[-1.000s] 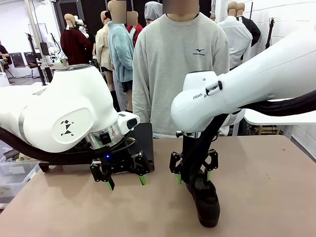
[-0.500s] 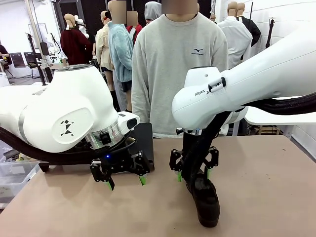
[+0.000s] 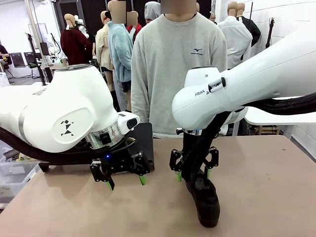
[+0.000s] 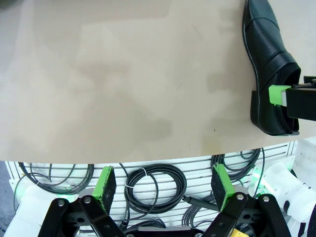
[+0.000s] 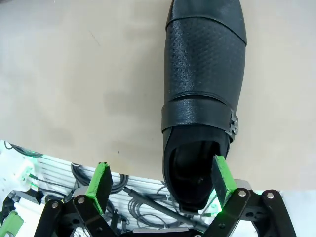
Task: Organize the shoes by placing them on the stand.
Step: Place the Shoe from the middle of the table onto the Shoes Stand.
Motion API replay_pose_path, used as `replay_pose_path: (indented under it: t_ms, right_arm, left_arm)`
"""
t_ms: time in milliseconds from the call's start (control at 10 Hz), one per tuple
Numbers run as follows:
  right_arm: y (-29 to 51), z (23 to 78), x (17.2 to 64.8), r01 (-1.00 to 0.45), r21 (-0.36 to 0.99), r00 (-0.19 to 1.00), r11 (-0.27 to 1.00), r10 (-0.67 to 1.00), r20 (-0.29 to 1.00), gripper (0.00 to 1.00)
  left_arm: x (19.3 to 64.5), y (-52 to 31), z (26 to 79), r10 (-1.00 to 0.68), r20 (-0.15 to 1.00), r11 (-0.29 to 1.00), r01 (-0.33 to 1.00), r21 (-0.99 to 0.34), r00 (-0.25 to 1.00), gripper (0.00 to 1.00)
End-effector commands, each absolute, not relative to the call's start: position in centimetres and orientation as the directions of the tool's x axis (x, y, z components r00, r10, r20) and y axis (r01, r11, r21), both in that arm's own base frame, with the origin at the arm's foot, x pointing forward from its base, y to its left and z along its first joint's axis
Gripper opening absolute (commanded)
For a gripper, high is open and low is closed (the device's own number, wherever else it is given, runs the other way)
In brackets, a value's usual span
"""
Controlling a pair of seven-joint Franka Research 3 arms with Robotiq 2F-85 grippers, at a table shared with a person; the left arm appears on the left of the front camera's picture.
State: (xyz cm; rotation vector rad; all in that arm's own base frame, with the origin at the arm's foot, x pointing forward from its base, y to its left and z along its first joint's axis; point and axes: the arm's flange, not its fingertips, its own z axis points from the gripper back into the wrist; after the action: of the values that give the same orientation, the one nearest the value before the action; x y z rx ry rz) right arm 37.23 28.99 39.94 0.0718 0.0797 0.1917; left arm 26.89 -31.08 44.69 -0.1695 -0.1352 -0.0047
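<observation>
One black shoe lies on the tan table, toe away from the robot's side. In the right wrist view this shoe has a strap and buckle. My right gripper hangs open over its heel. One green pad sits above the shoe's opening and the other pad stands off to the side. My left gripper is open and holds nothing, low over the table to the left. Its wrist view shows the shoe far off, beyond the open left gripper. Whether the black block is the stand, I cannot tell.
A person in a grey sweatshirt stands at the far side of the table. The black block rises just behind my left gripper. Coiled cables lie below the table's near edge. Bare tabletop spreads to the right and front left.
The right arm's upper joint has shifted slightly to the right. Its gripper stays open at the shoe's heel. The left arm has not moved.
</observation>
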Motion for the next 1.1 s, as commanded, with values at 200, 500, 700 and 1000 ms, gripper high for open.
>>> replay_pose_path:
  t_ms: [200,500,700,1000]
  right_arm:
    - [29.0,39.7,37.4,-0.184,0.073,0.979,0.98,0.19,-0.074,1.0]
    - [29.0,44.9,36.4,-0.263,0.096,0.965,0.96,0.263,0.013,1.0]
    - [26.4,49.6,34.7,-0.3,0.125,0.951,0.946,0.287,0.112,1.0]
    - [17.7,51.1,33.6,-0.223,0.162,0.972,0.961,0.207,0.112,1.0]
  left_arm:
    - [26.9,-30.9,44.5,0.007,0.133,0.985,0.016,-0.169,0.991,1.0]
    - [26.9,-30.9,44.5,0.007,0.133,0.985,0.016,-0.169,0.991,1.0]
    - [26.9,-30.9,44.5,0.007,0.133,0.985,0.016,-0.169,0.991,1.0]
    - [26.9,-30.9,44.5,0.007,0.133,0.985,0.016,-0.169,0.991,1.0]
